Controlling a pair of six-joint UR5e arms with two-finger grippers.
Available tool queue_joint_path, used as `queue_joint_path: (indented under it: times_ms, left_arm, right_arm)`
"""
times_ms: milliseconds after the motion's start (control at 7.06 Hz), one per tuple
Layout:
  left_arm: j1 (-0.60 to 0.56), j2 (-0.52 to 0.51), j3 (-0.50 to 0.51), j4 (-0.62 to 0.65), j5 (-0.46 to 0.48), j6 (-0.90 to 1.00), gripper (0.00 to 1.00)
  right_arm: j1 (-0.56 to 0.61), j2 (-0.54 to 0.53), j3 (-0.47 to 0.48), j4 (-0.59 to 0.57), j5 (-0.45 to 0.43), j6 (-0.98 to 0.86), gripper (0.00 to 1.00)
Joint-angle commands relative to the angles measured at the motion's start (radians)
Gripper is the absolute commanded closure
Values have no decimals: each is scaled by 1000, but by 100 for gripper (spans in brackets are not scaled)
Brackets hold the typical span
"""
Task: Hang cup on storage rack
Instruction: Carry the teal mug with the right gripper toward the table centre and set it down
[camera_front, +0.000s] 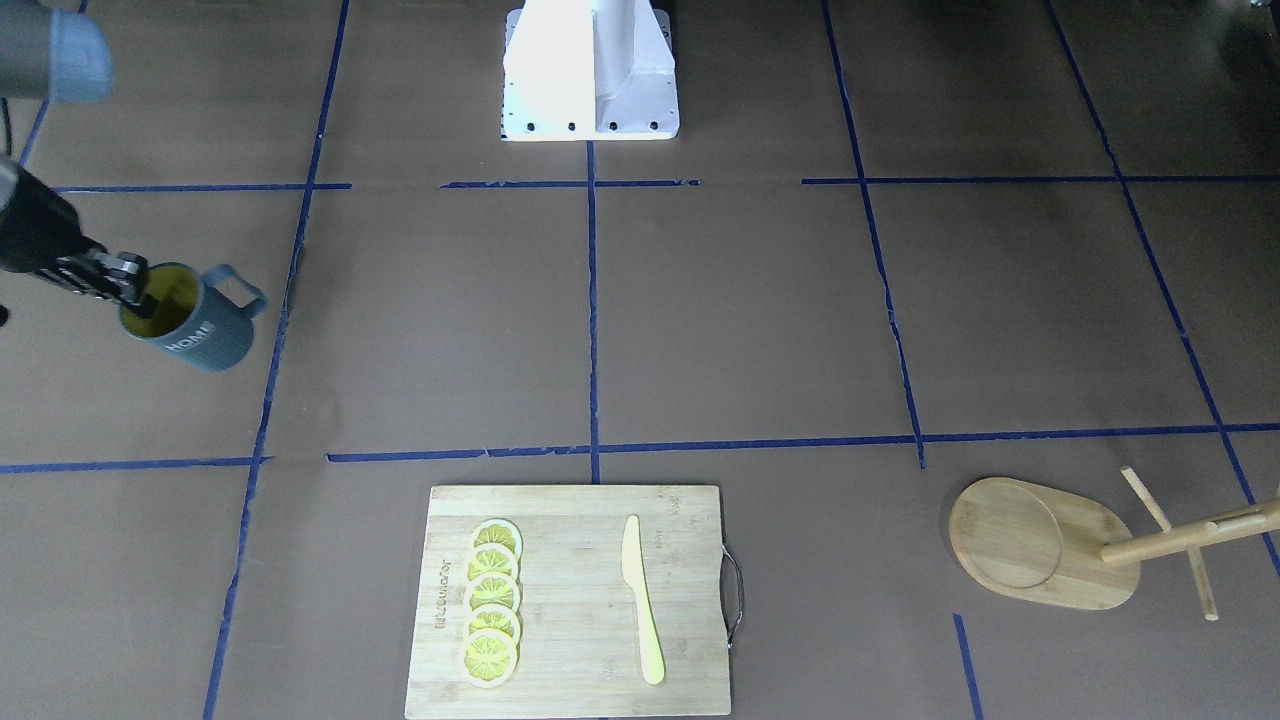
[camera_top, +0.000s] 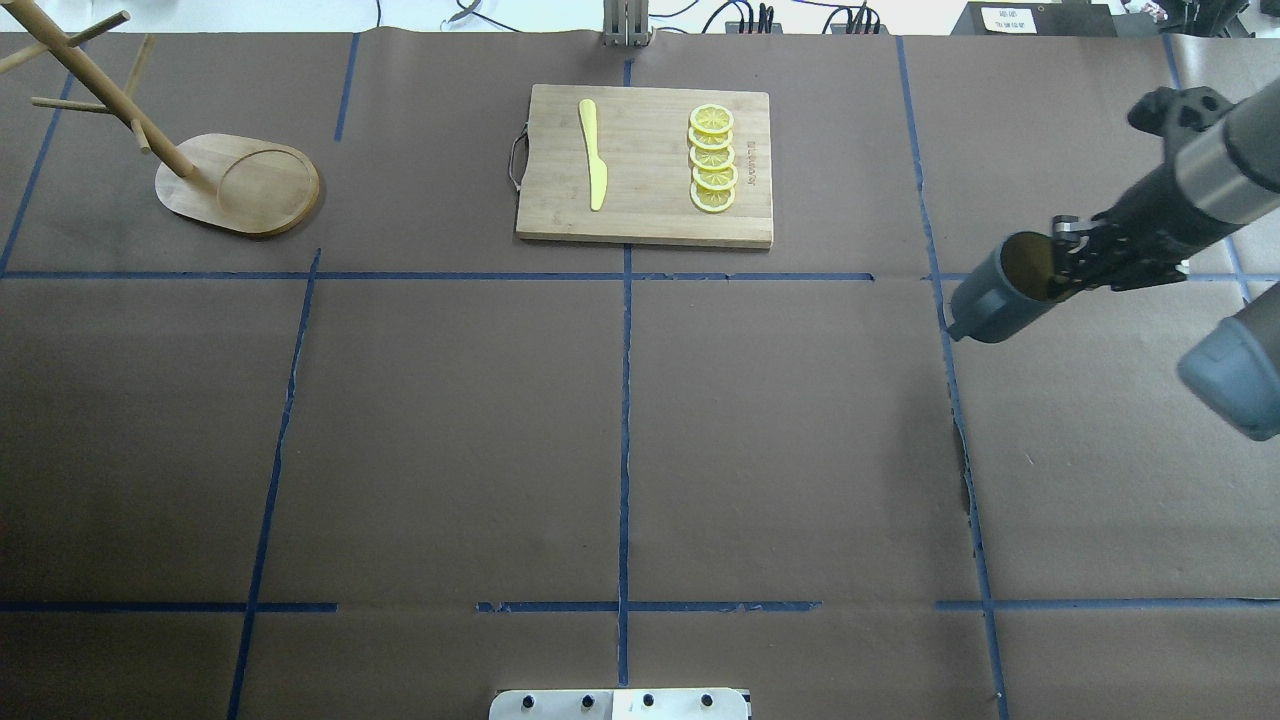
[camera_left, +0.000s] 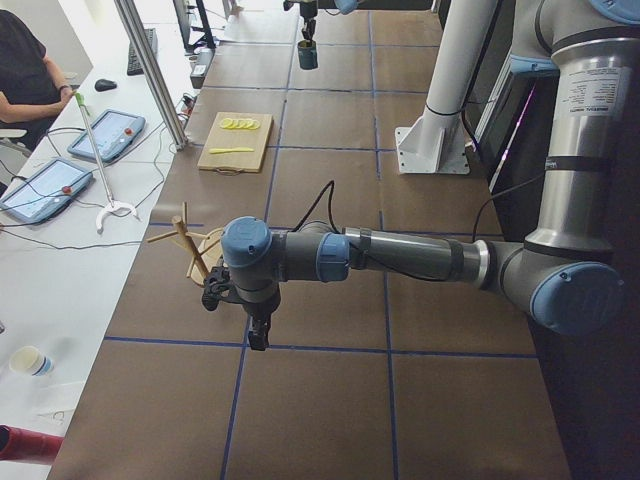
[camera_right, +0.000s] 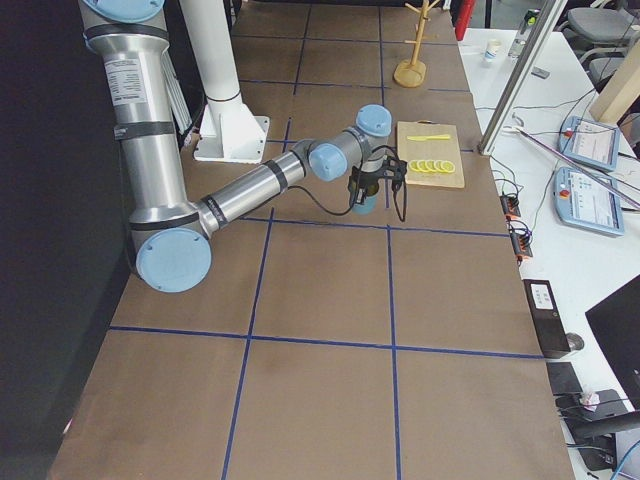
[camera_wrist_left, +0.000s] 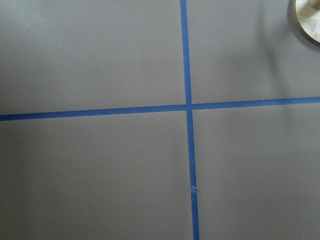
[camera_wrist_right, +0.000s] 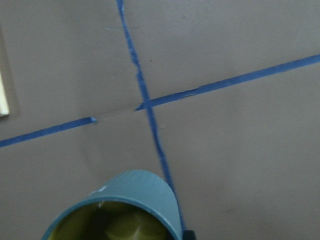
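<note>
Overhead exterior puts the cup (camera_top: 1000, 295) near the right-hand edge of the desk (camera_top: 450, 430), roughly midway between the robot's side and the far edge. The right gripper (camera_top: 1068, 268) has it pinched by the rim, with one finger down inside the yellow-olive interior and the other outside the wall, so the jaws are clamped on the mug. The mug is tilted. Judging by the front-facing and right wrist views, it hangs clear of the surface rather than resting on it. Its angular handle (camera_front: 245, 290) points away from the gripper and is free of the fingers.

The storage rack (camera_top: 190, 200) stands at the far left corner, well apart from the cup, with nearly the whole width of the desk between them. Its pegs (camera_top: 70, 103) carry nothing. At the middle of the far edge lies a cutting board (camera_top: 650, 215) with lemon slices (camera_top: 712, 158) and a yellow knife (camera_top: 592, 155).

The left gripper (camera_left: 257, 330) shows only in the exterior left view, hanging over the left part of the desk near the rack. I cannot tell whether its fingers are apart or together.

As I read it, the grasp and lift are done and everything else is left to do. The mug has to be carried across to the far left corner and turned so the handle loop faces a peg, then threaded on and let go
</note>
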Motion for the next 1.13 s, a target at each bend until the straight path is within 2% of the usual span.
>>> queue_joint_path:
  times_ms: [0, 567, 850, 992]
  left_arm:
    - [0, 0, 3, 0, 3, -1, 0]
    - [0, 3, 9, 0, 5, 1, 0]
    - [0, 3, 8, 0, 6, 6, 0]
    - [0, 3, 8, 0, 5, 6, 0]
  right_arm:
    - [-250, 226, -48, -16, -180, 365, 100]
    - [-465, 441, -166, -67, -398, 603, 100]
    - [-490, 526, -275, -66, -434, 615, 100]
    - [-490, 522, -276, -67, -434, 615, 100]
